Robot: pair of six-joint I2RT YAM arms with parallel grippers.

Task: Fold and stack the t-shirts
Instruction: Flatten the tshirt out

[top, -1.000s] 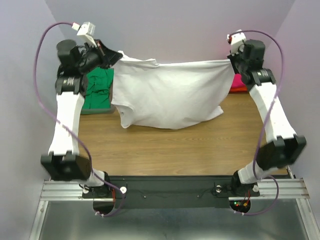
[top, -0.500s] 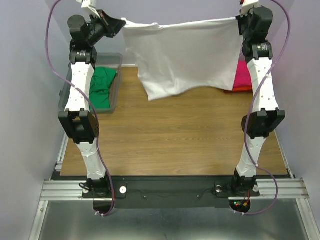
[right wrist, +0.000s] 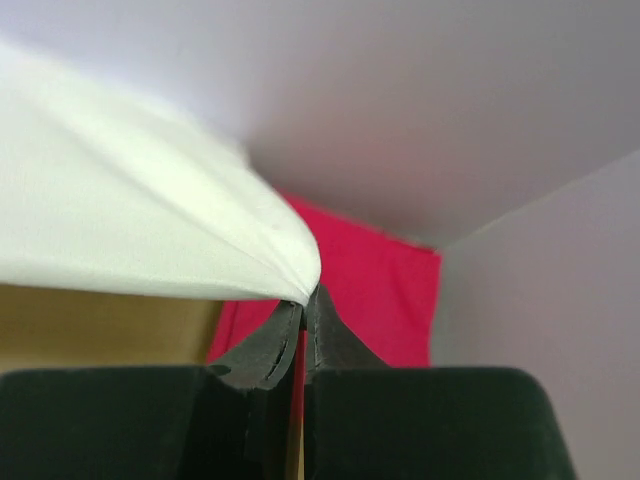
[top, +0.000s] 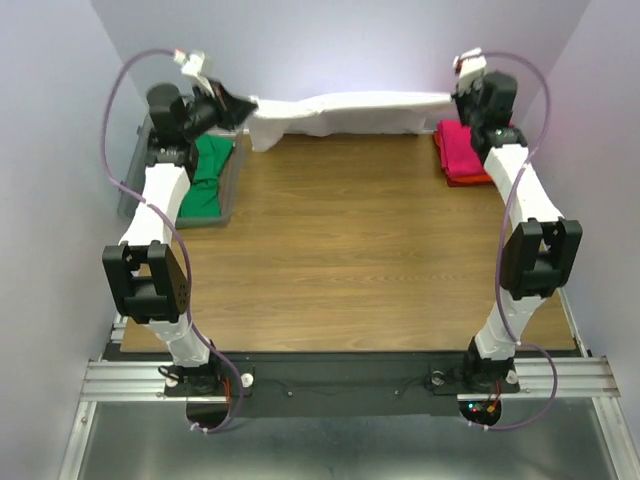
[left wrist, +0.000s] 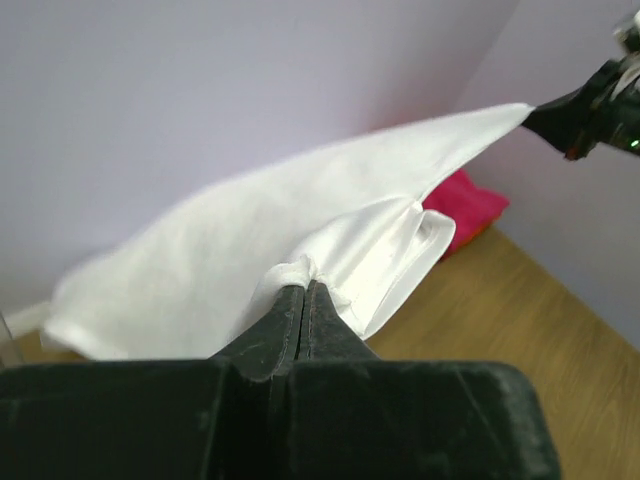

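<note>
Where the white t-shirt [top: 340,112] spans the far edge of the bench [top: 350,250], it is gripped at both ends: the left end effector [top: 237,108] is clenched on a bunched fold at one end, and the right end effector [top: 455,100] is clenched on the opposite corner. Both wrist views show the jaws pressed together with white cloth pinched at the tips. Between the two grips the cloth runs as a narrow band close to the back wall, hanging lower toward the left end. Whether its lower edge touches the bench cannot be determined. The green t-shirt [top: 207,170] lies crumpled inside the grey plastic bin [top: 227,205] at the far left corner of the bench, beside the left arm. The magenta pink t-shirt [top: 462,145] lies folded at the far right corner, on top of the red-orange t-shirt [top: 472,181], whose edge shows along the near side of the stack. The right arm reaches up beside this stack.
</note>
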